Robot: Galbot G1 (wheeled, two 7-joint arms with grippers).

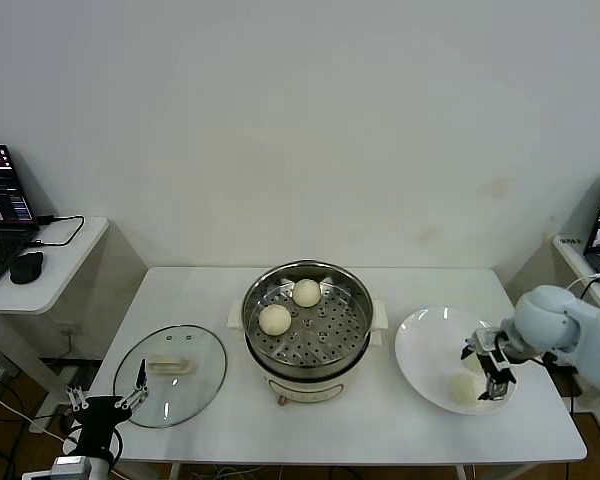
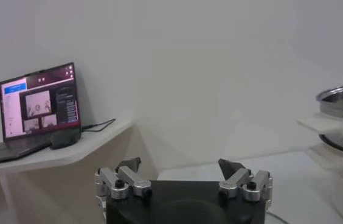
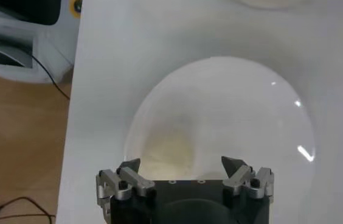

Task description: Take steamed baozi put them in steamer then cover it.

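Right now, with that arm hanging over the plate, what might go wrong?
1. The open right gripper sits just above a bun near the edge of the white plate; a slightly off grab could squash it or push it off.
2. The steamer already holds two buns; a careless drop could land on them.
3. The glass lid lies at the table's front left corner, close to the open left gripper; a bump might slide it off.
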